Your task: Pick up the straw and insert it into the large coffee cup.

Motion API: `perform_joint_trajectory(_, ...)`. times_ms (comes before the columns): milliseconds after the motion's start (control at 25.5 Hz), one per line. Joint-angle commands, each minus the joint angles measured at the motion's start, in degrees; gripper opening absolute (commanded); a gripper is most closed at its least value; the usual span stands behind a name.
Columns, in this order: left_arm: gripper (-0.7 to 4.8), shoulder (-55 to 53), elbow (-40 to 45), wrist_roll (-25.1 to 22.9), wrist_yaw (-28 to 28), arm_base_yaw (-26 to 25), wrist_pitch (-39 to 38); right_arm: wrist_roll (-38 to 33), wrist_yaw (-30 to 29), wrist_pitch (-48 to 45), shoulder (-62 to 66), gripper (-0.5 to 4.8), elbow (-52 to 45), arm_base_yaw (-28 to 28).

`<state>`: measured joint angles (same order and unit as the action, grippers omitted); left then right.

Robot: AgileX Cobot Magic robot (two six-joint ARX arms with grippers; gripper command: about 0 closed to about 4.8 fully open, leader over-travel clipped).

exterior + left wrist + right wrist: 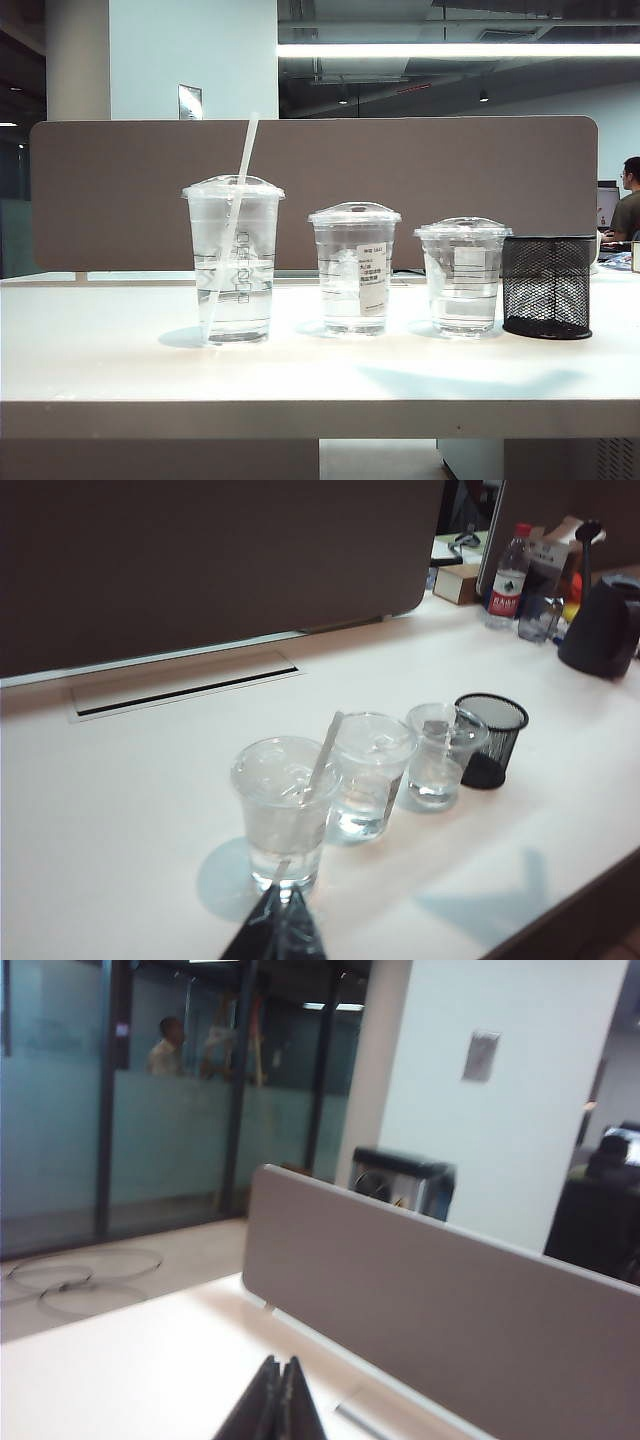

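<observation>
Inside large coffee cup (pixel 233 262): straw (pixel 241 170) | left hand (pixel 282 915) closed, near | right hand (pixel 276 1400) closed, away

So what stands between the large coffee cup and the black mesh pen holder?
Two shorter lidded clear cups: the mid-height labelled cup, then the shortest cup, between the large coffee cup and the mesh pen holder. The exterior view shows it best.

A mid-height clear cup (pixel 355 268) with a white label stands mid-frame on the white table (pixel 300 375). Right of it sits the shortest clear cup (pixel 462 275), then a black mesh holder (pixel 547 286), seemingly touching it. A brown partition (pixel 400 180) spans behind.
</observation>
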<state>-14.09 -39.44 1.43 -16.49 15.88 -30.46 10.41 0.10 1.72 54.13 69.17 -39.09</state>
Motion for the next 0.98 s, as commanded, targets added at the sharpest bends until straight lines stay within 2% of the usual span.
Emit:
perform_joint_trajectory(39,-0.04,-0.09,5.75,2.27,-0.24,-0.04,11.76,0.57,0.42,-4.81,-5.79,-0.06,-6.64,0.00)
perform_joint_trajectory(196,-0.04,-0.13,16.39,2.73,-0.07,-0.07,23.54,0.28,0.44,-6.29,-15.08,-0.06,-16.96,0.00)
perform_joint_trajectory(235,-0.04,-0.15,18.18,3.78,-0.04,-0.02,24.68,0.26,0.42,-6.29,-17.33,-0.06,-19.41,0.00)
perform_joint_trajectory(275,-0.04,-0.15,21.97,6.97,-0.04,-0.04,26.86,0.02,0.42,-6.29,-20.83,-0.07,-23.61,0.00)
perform_joint_trajectory(471,-0.04,-0.15,28.00,12.39,1.77,-0.04,28.00,-0.35,0.55,-5.84,-29.09,-0.06,-32.98,0.00)
perform_joint_trajectory(588,-0.03,-0.15,30.23,14.53,4.31,-0.04,28.00,-1.97,2.73,-4.31,-33.24,-0.06,-38.05,-0.04)
perform_joint_trajectory(784,-0.04,-0.15,32.50,15.34,6.36,-0.04,28.06,-7.89,2.51,-4.42,-39.45,-0.06,-46.62,-0.04)
perform_joint_trajectory(981,-0.04,-0.15,34.12,15.58,6.21,-0.02,28.06,-7.91,2.10,-4.13,-42.40,-0.06,-54.12,-0.13)
